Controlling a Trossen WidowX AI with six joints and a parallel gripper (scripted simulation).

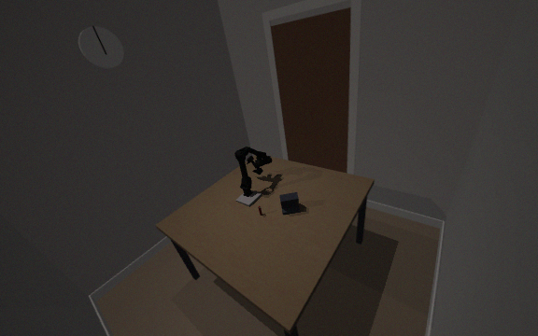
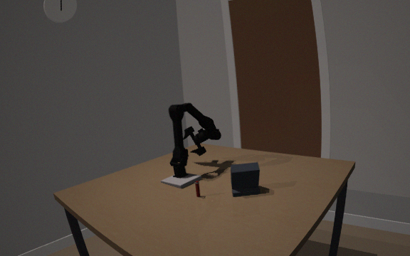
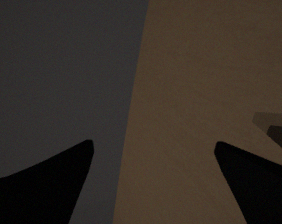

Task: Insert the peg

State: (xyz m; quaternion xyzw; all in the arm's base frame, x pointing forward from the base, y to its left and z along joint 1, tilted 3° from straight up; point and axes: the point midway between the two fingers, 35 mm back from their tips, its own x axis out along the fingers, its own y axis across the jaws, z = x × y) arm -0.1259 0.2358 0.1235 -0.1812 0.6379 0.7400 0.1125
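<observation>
step: reach for peg | black parallel-jaw gripper (image 2: 195, 141) raised, fingers wide, holding nothing | small red upright peg (image 2: 197, 188) on brown wooden table (image 2: 148, 217), left of dark sloped block (image 2: 245, 178) | advice: descend vertically, straddle peg, close mid-height

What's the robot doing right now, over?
Gripper open, holding nothing, up above the table. Red peg standing upright near the arm's base, untouched. Dark block with the panel sits apart from the peg. Nothing blocking the peg, over.

No legible txt, labels, brands or nos. anywhere; wall clock (image 2: 60, 9) at 11 o'clock shows a blank face, no numerals.
</observation>
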